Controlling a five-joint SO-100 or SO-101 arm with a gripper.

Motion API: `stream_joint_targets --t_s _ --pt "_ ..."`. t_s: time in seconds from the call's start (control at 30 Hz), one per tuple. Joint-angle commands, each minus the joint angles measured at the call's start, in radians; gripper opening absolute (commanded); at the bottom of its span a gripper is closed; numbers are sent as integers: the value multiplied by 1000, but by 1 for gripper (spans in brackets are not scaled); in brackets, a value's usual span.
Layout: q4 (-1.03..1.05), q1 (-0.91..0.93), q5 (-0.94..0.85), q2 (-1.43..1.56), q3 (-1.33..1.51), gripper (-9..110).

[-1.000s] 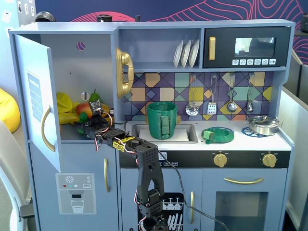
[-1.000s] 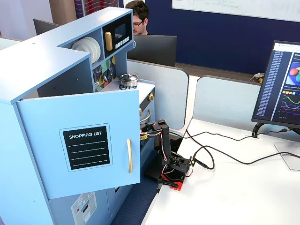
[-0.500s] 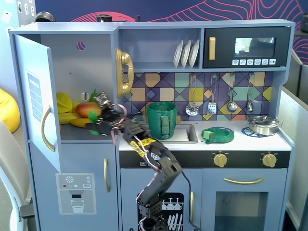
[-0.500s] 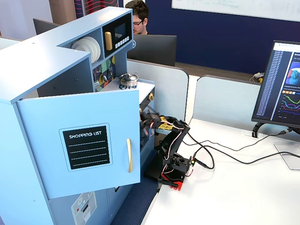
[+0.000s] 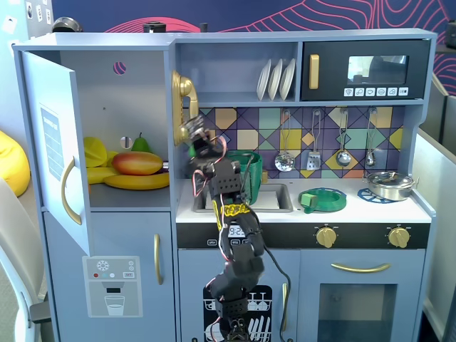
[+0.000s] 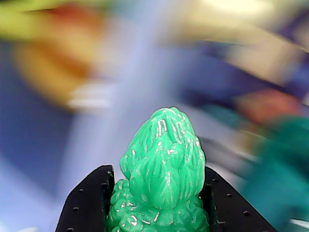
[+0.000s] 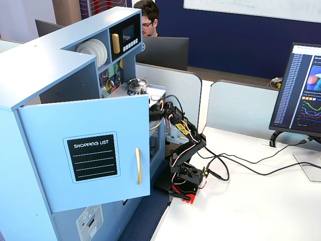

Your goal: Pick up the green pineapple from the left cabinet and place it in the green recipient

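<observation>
My gripper (image 6: 157, 176) is shut on the green pineapple (image 6: 161, 154), a bumpy green toy with its leafy top pointing away from the camera; the black fingers (image 6: 89, 200) press on both sides. In a fixed view the gripper (image 5: 194, 134) is raised just right of the left cabinet (image 5: 135, 85), whose door (image 5: 53, 142) stands open. The green recipient (image 5: 251, 165) stands in the sink behind the arm, to the right of the gripper and lower. In the wrist view the background is blurred.
A mango (image 5: 137, 163), bananas (image 5: 135, 182) and a pear (image 5: 140, 144) lie on the cabinet shelf. A gold phone (image 5: 184, 100) hangs beside the gripper. A flat green ring dish (image 5: 324, 199) and a metal pan (image 5: 390, 184) sit on the counter. The open door (image 7: 93, 155) hides part of the arm (image 7: 185, 145).
</observation>
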Motion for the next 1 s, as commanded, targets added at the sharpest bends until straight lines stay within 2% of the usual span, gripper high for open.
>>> stream_joint_targets --t_s 0.0,0.2,0.37,0.57,0.87,0.97 --pt "15 150 35 -97 -216 0" --pt "-38 216 150 -264 -362 0" --pt "-120 255 147 -420 -462 0" --pt "-127 301 138 -690 -736 0" --pt "-179 334 129 -864 -839 0" --pt "-189 345 175 -919 -894 8"
